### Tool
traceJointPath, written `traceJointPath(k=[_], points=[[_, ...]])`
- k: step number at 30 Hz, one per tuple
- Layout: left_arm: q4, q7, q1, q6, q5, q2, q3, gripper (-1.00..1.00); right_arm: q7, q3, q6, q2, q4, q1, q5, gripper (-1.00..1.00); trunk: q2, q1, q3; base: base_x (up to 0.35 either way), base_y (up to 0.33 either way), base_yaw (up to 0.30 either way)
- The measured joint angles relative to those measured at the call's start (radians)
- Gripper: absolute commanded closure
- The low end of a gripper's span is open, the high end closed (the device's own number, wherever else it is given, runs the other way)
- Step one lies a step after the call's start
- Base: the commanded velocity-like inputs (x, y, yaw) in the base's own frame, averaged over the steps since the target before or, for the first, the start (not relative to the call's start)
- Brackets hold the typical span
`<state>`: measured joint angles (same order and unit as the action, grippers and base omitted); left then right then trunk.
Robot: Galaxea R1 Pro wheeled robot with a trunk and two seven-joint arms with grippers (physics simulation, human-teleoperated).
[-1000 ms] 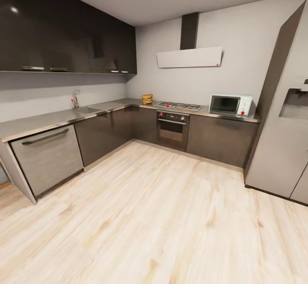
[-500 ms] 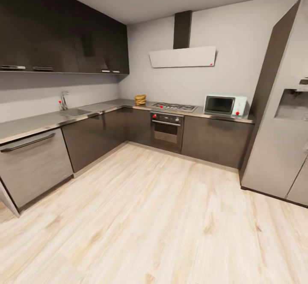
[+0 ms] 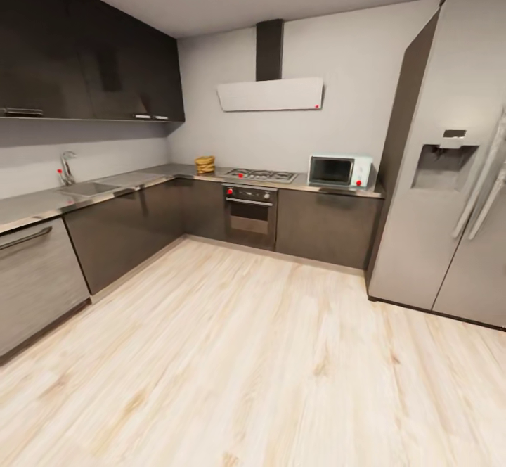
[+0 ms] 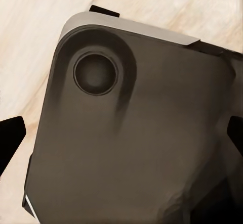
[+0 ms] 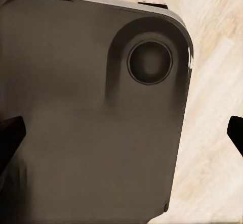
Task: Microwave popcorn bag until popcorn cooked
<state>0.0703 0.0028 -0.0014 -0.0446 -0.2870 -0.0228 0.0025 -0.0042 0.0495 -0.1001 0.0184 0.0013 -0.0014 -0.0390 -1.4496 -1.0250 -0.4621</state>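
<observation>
sitting on the far stretch of the countertop, the popcorn bag shows in the head view a little left of centre, in the upper half of the frame, a small tan sack in the corner where the two runs of worktop meet. to its right along the same surface lies the gas hob, with the built-in oven under it, and further right the microwave stands with its dark door shut, close to the tall grey fridge that takes up the right side of the frame. bag and microwave are well apart, the hob between them. a sink with a tap sits at the left, dark wall cabinets above it, a pale range hood over the hob, and pale wood floor across the whole lower half. the wrist views give none of that kitchen: each looks down on a dark rounded panel of the robot's base with a round recess, over the same wood floor. in the left wrist view the left gripper has its black fingertips at opposite edges of the frame, spread wide with nothing between; in the right wrist view the right gripper has its fingertips spread apart likewise.
</observation>
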Motion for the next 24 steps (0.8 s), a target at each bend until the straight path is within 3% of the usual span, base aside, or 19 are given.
traceJointPath(k=[18,24], points=[[0.001,0.000,0.000,0.001,-0.010,0.001,0.005,-1.00,0.000,-0.001,0.004,0.000,0.000,0.000,0.002,-1.00,0.000,0.000,0.000,0.001,0.000,-0.249],[-0.001,0.000,0.000,0.005,0.001,0.002,-0.004,-1.00,0.003,-0.001,0.009,-0.003,0.000,0.000,0.003,-1.00,0.000,0.001,0.000,0.244,0.000,-0.096]])
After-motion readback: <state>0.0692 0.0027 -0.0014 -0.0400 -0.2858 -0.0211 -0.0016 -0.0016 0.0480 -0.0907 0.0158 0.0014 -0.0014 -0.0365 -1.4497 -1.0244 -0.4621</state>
